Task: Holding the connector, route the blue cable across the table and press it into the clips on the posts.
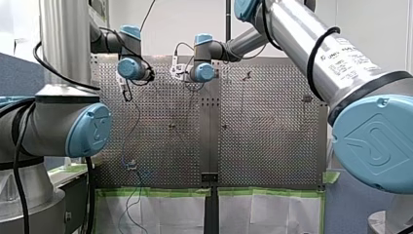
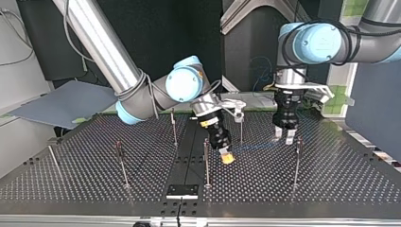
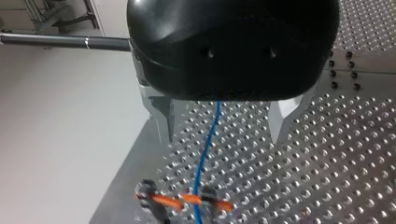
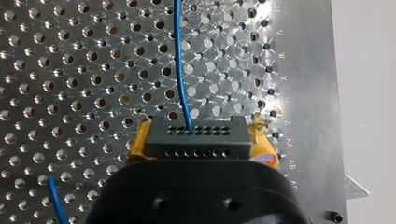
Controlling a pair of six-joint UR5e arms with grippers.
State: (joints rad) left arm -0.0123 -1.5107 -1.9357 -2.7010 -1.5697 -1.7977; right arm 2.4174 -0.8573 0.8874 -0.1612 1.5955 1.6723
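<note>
Perforated metal surface (image 2: 331, 189) with thin upright posts (image 2: 206, 161) spread across it.

My right pincer (image 2: 227, 156) is near the middle of the surface in the top view, tilted down. Its yellow pads (image 4: 138, 144) are clamped on the two ends of the connector (image 4: 196, 135).

My left pincer (image 3: 222, 137) hangs at the top view's right, well above the surface. Its metal fingers are wide apart and grip nothing.

Connector: a small black block with rows of pin holes. It looks rigid and light, and the end-on hold looks sound. It's the right place to hold, because the wire itself would slip.

Cable (image 4: 180, 60): a single thin blue wire, very light and limp. It leaves the connector face, runs far along the surface and passes loose between my left pincer's fingers. It will sag and drift unless kept taut. Pressing it into a clip probably needs a pinch close beside that clip. Pull gently, since the joint at the connector looks fragile.

Clip (image 3: 184, 200): has orange parts and sits ahead of my left pincer, with the cable crossing it.

Hard to read:
- The clip is cut off at the frame edge, so I can't tell whether the wire is seated in it or only lies over it.
- The clip heads on the other posts are too small to make out.
- The cable is barely visible in the top view.
- In the front view it trails toward the near left edge, and its end is not clear.
- A second blue stretch beside my right pincer has no visible link to the rest.
</note>
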